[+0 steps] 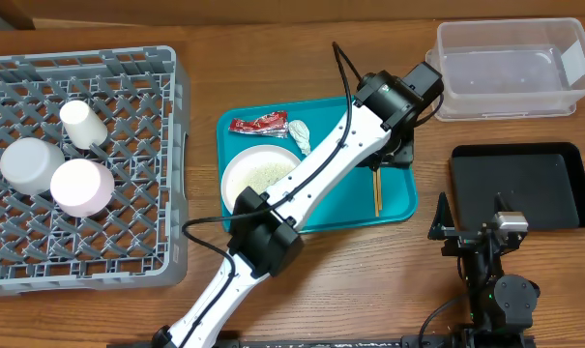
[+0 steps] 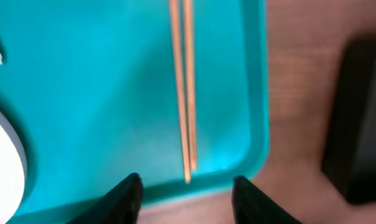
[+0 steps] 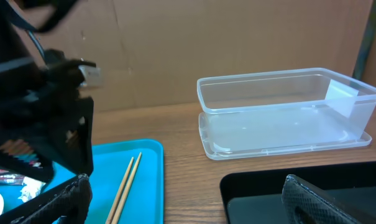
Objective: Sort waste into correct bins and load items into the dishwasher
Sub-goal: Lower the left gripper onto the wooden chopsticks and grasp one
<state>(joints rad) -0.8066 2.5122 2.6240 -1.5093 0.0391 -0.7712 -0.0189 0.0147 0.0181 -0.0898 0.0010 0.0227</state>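
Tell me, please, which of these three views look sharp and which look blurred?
Overhead: sharp and evenly lit, dish rack lattice crisp. Left wrist: soft throughout, the chopsticks and teal tray edges smeared. Right wrist: clear tub in focus, black tray in the foreground dark and featureless.

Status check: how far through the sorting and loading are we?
Done: small white cup, grey-blue bowl and pink bowl sit in the dish rack. In hand: left gripper hovers open over the chopsticks on the teal tray. Left: white plate with rice scraps, red wrapper, tissue wad; clear tub and black tray hold nothing.
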